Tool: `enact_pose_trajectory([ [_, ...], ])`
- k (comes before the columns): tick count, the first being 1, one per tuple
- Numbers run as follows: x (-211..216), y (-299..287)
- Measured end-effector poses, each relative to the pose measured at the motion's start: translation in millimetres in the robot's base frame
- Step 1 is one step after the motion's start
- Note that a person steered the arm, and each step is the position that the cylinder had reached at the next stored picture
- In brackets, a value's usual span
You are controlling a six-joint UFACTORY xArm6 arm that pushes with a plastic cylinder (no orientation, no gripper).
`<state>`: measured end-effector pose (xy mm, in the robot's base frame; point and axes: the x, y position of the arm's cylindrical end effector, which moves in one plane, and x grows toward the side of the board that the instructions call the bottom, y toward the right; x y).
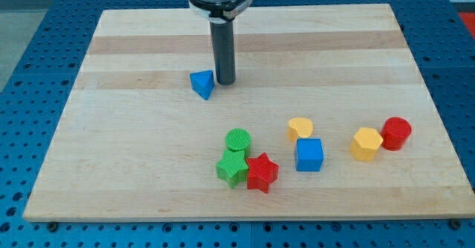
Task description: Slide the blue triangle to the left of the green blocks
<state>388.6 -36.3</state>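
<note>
The blue triangle [202, 84] lies on the wooden board [133, 136] a little above the view's middle. My tip [225, 81] stands right beside it on its right, touching or nearly touching. The green cylinder [237, 139] and the green star [233, 167] sit together lower down, below and to the right of the triangle. The triangle is well above them, slightly to their left.
A red star [262, 172] touches the green star on its right. A blue cube [309, 155] and a yellow heart [300, 128] lie further right. A yellow hexagon [366, 144] and a red cylinder [396, 133] sit at the right.
</note>
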Motion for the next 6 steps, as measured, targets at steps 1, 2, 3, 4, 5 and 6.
enact_pose_trajectory([
  [1,1.6,-74.8],
  [2,26.4,-122.0],
  [3,55.2,-112.3],
  [4,91.3,-99.5],
  [5,73.3,-117.9],
  [6,102.4,-120.5],
])
